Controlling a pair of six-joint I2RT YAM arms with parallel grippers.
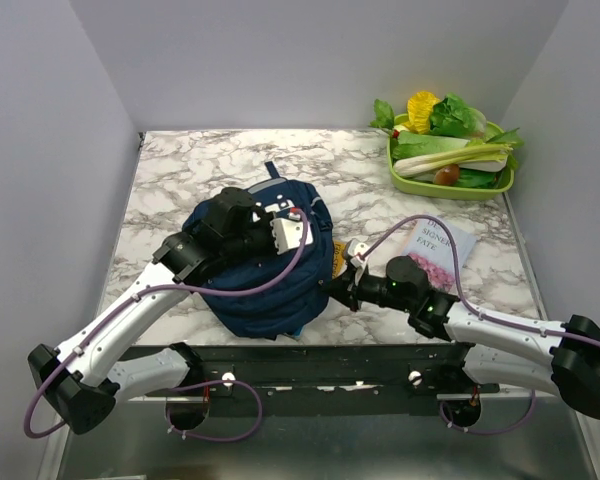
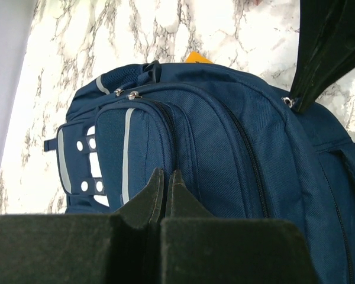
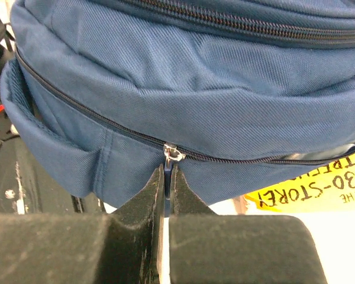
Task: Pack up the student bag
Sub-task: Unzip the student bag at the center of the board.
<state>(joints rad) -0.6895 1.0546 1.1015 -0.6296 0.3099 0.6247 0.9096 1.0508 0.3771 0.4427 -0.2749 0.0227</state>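
Observation:
The student bag (image 1: 265, 275) is a navy backpack lying in the middle of the marble table. It also fills the left wrist view (image 2: 225, 136) and the right wrist view (image 3: 183, 89). My left gripper (image 1: 285, 228) sits on top of the bag, and its jaws (image 2: 165, 176) are shut with nothing visible between them. My right gripper (image 1: 337, 287) is at the bag's right side, shut on the blue zipper pull (image 3: 167, 171) of a side zipper. A yellow book (image 3: 319, 189) lies on the table, partly under the bag, and also shows in the top view (image 1: 340, 258).
A pink and white book (image 1: 438, 250) lies on the table to the right of the bag. A green tray (image 1: 500, 185) of toy vegetables stands at the back right. White walls close in both sides and the back.

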